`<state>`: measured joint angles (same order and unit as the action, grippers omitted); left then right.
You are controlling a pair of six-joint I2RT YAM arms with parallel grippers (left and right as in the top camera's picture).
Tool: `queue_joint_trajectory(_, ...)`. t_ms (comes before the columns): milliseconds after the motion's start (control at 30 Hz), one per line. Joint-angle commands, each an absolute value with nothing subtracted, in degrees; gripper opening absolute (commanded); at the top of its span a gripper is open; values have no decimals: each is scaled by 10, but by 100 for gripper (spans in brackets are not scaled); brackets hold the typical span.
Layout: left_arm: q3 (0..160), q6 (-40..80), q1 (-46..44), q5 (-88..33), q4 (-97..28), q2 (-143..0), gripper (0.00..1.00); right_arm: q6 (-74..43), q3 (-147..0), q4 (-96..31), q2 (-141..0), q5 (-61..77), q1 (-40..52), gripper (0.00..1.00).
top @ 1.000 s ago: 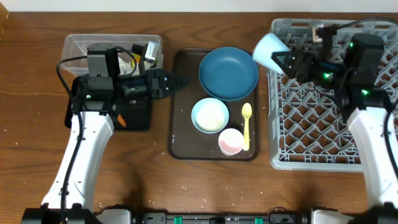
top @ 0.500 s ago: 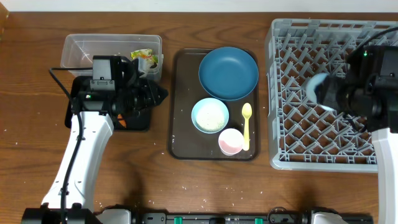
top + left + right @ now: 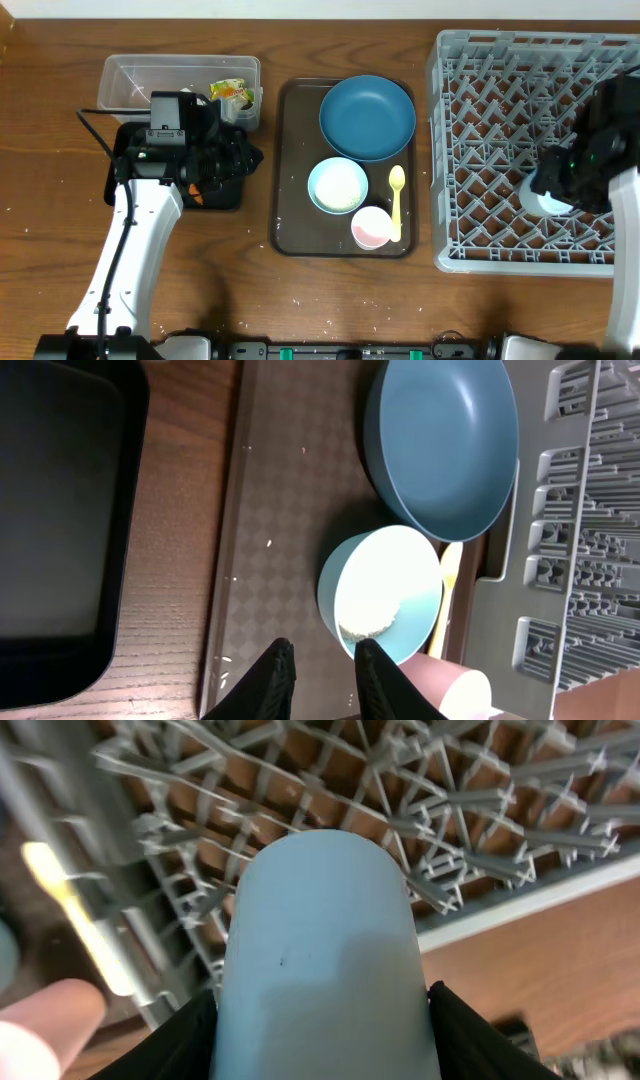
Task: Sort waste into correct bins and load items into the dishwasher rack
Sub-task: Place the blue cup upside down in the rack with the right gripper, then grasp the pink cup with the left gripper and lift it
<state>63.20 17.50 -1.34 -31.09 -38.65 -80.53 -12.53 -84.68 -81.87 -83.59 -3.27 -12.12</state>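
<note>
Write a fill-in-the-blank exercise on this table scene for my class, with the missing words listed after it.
1. The right gripper holds a pale blue ___ at the rack.
2. On the tray, beside the bowl, lies a yellow ___.
3. The bowl holds white ___.
4. The biggest dish on the tray is the dark blue ___.
Missing words: cup; spoon; rice; plate.

Left arm: well left of dishwasher rack, jaws slightly apart, empty | right arm: over rack, jaws gripping blue cup
</note>
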Motion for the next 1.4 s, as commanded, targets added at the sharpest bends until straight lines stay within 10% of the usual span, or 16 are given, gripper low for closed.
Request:
queue_joint_trajectory(0,636,161,-15,-303,-388,-809,24,-110,-857,-819,-881,-33,-146,44)
queue_joint_trajectory(300,636,161,-15,-303,-387,-809,24,-102,-857,-795,-991,-13,-161,46)
queue_joint_trajectory(533,636,160,-15,-303,-388,-809,24,-102,-865,-791,-1022,-2,-161,87)
queue_joint_trajectory(667,636,131,-26,-304,-388,-809,24,-102,-920,-801,-1018,23,-161,94)
queue_joint_trajectory(1367,636,-25,-343,-256,-341,-925,44,-58,-1079,-812,-1014,84,-67,93)
